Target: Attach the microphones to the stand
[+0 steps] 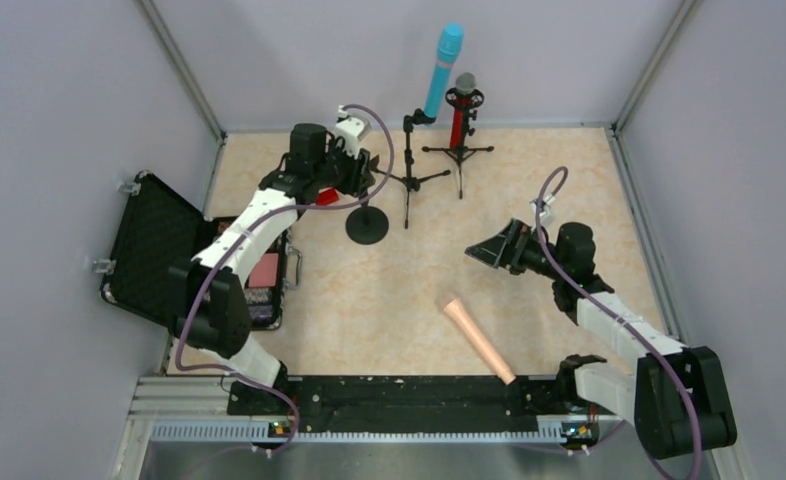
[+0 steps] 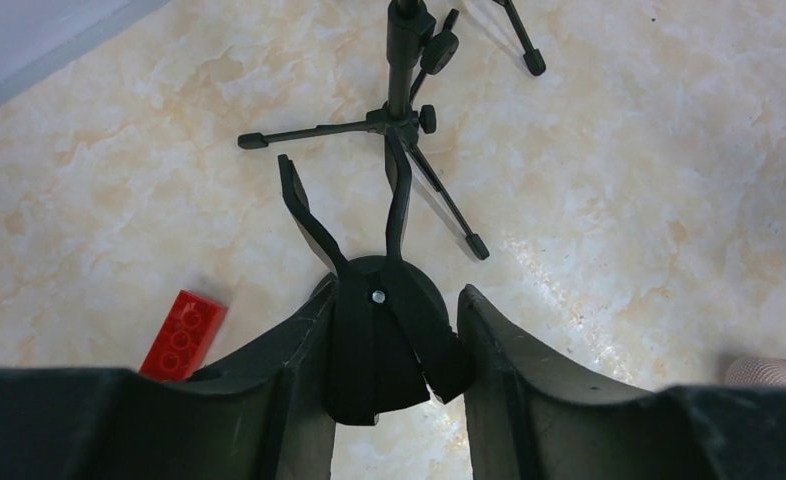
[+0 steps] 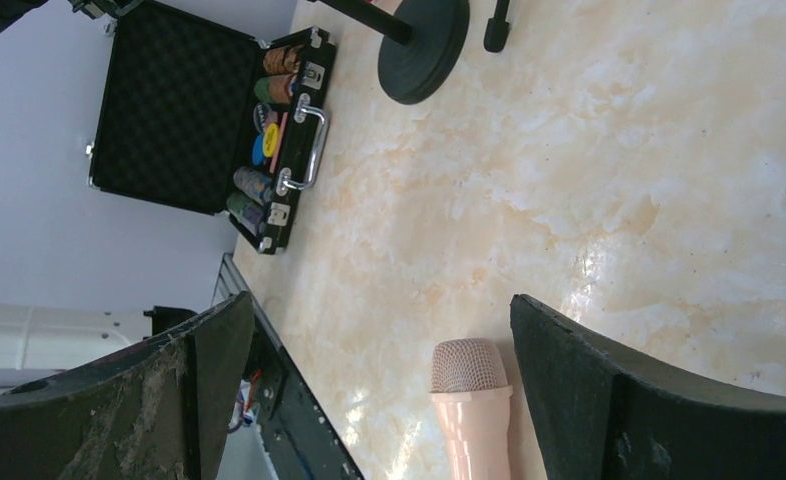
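the peach-pink stick microphone (image 1: 481, 342) is lying flat on the beige marbled table (image 1: 369, 310), its long axis running 11 to 5 o'clock with the mesh head at 11, at 6 o'clock of the spread-open right gripper (image 1: 484, 250), the nearer arm, while the left gripper (image 1: 361, 172) is apparently clasping the black forked stand clip (image 2: 369, 350).

Two mounted, one loose
cyan microphone (image 1: 444, 70) and red microphone (image 1: 459, 122) upright in far stands (image 1: 407, 190); peach-pink microphone (image 1: 479, 340) flat, near centre; round-base stand (image 1: 367, 225) left.
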